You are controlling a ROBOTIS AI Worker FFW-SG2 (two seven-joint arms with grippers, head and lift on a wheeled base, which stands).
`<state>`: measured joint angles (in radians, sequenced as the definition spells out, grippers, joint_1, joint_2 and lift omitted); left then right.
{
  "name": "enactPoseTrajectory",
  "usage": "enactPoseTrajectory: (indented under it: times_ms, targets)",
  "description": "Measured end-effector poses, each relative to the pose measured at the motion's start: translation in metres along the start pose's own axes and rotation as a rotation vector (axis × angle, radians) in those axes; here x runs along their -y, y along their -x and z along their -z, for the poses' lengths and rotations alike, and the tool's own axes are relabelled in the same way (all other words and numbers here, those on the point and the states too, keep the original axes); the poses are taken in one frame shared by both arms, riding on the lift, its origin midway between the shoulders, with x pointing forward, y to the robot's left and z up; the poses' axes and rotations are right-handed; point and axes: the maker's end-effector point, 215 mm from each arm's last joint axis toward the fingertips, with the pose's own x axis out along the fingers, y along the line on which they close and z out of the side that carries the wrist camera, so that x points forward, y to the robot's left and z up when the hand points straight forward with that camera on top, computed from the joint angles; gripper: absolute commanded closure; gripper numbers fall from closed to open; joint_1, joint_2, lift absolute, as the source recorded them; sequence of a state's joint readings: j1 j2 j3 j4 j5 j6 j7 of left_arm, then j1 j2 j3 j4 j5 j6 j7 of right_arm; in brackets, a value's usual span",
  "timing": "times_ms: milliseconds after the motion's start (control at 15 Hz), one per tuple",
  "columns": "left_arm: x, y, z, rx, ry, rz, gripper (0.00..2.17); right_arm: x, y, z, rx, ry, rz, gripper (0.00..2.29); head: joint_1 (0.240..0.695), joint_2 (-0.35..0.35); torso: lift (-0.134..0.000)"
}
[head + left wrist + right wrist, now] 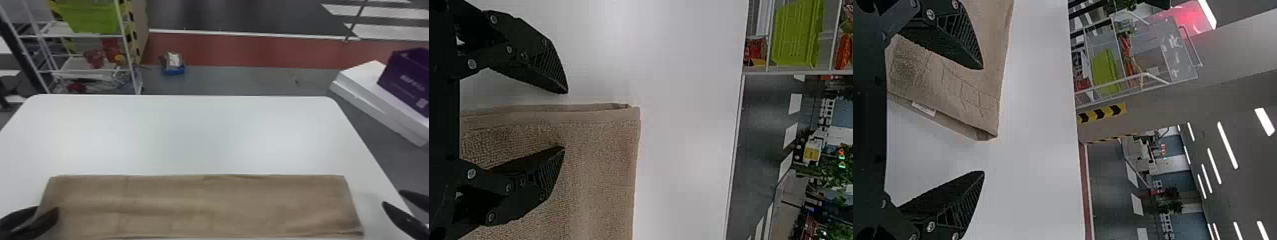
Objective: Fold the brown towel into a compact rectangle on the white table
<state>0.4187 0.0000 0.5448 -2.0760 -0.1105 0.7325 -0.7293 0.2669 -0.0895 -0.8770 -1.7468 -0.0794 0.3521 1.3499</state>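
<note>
While the left two-fingered black gripper [48, 209] is half open and the right two-fingered black gripper [392, 197] gapes wide, the long folded strip of brown cloth towel [204, 204] spans the flat white table [198, 134] between them, its left end reaching under one left finger.

Left claw [48, 208], right claw [392, 197], each with 2 fingers parted

White table [191, 134]: open room between brown towel [198, 204] and far edge.
Near side: towel blocks a low crossing.
Left end: left gripper [48, 208] in the way.
Right end: gap before right gripper [392, 197].
</note>
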Motion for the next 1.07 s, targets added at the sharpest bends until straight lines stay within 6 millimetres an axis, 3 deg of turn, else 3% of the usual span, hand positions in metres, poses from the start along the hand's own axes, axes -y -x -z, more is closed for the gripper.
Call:
enactPoseTrajectory:
  times_ms: [133, 533, 933, 1067]
  targets:
    - [0.002, 0.000, -0.002, 0.004, -0.001, 0.006, 1.69, 0.000, 0.000, -0.001, 0.002, 0.000, -0.001, 0.15, 0.695, -0.085, -0.124]
    - [0.015, 0.014, -0.017, 0.035, 0.060, 0.070, 1.70, -0.008, -0.007, -0.003, 0.017, -0.006, -0.024, 0.15, 0.695, -0.086, -0.124]
    - [0.027, 0.020, -0.033, 0.077, 0.116, 0.132, 1.70, -0.047, -0.044, -0.005, 0.032, -0.041, -0.125, 0.23, 0.695, -0.027, -0.124]
    - [0.027, 0.021, -0.046, 0.112, 0.135, 0.146, 1.70, -0.064, -0.062, -0.002, 0.029, -0.053, -0.172, 0.48, 0.695, 0.018, -0.124]
